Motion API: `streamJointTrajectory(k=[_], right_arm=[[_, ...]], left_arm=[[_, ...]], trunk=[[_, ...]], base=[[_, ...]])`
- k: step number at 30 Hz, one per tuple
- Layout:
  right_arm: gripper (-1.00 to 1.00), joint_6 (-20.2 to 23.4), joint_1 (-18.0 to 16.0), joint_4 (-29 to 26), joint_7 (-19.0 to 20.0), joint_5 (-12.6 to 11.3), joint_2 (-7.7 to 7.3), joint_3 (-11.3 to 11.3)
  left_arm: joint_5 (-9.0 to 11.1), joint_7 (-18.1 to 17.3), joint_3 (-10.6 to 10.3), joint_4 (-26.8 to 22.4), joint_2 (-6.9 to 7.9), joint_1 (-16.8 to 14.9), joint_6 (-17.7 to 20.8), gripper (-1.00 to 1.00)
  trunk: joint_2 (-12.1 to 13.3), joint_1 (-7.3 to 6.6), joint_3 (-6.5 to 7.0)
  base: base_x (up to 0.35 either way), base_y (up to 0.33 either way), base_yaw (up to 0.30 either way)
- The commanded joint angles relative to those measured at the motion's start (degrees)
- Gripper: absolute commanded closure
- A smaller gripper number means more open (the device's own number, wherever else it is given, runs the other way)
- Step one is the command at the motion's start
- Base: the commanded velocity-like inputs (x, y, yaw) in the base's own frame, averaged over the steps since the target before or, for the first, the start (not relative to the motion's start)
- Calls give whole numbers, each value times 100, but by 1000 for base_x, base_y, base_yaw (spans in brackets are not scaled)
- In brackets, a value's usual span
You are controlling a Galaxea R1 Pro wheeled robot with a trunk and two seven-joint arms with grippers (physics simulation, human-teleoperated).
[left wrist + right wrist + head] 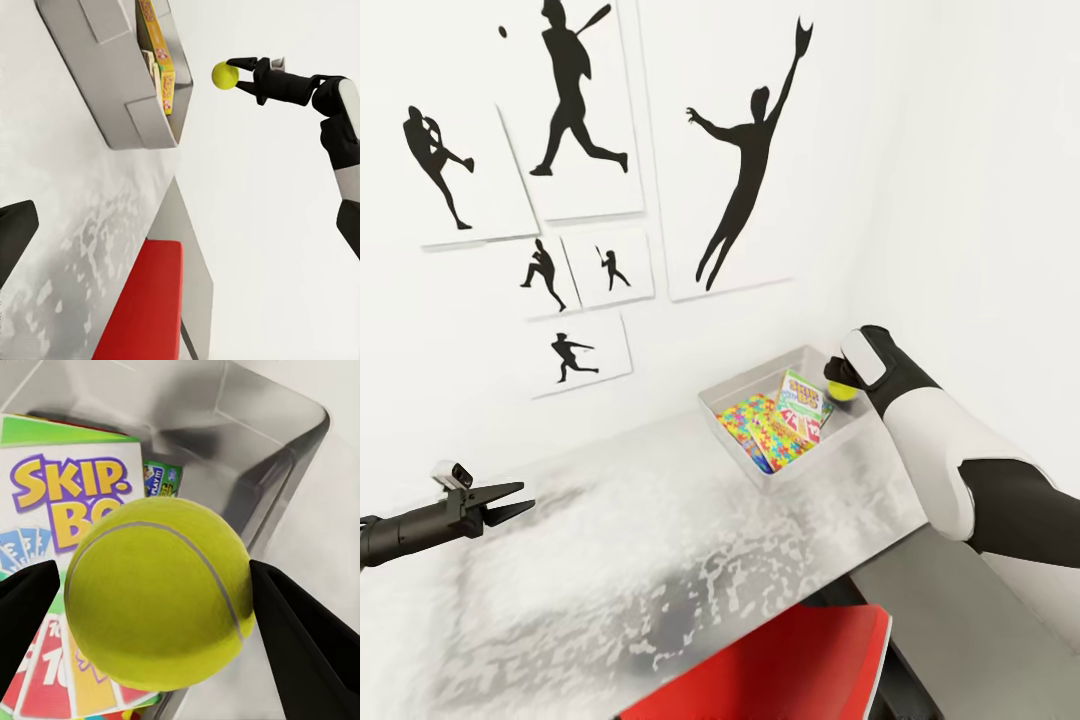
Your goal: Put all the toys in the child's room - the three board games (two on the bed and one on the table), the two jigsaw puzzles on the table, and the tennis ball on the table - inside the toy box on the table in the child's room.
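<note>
White walls hung with black baseball-player posters (575,110) back the mottled table (610,570), where the toy box (732,440) sits at the far right end, its long axis running toward the wall. Inside, a "Skip-Bo" board game (67,510) leans on a jigsaw puzzle (752,420). The right gripper (237,73) pinches the tennis ball (161,592) above the box's right rim; the left gripper (510,500) hovers wide open over open tabletop, well apart.

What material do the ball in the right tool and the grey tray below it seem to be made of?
The tennis ball looks like matte yellow-green felt with a pale curved seam. The toy box looks like smooth pale grey plastic, perhaps metal: soft sheen, rounded corners. Being renders, neither is certain.
</note>
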Motion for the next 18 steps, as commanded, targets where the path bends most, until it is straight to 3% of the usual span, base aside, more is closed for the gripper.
streamJointTrajectory(k=[1,18], right_arm=[[100,16,-7,-12,-47,-55,-2,18],[100,41,-3,-174,-41,-59,4,26]], left_arm=[[12,-12,-3,-1,2,-4,60,-100],[21,-132,1,-12,2,-4,60,-100]], trunk=[[-12,3,-21],[-12,3,-181]], base=[[0,0,0],[0,0,0]])
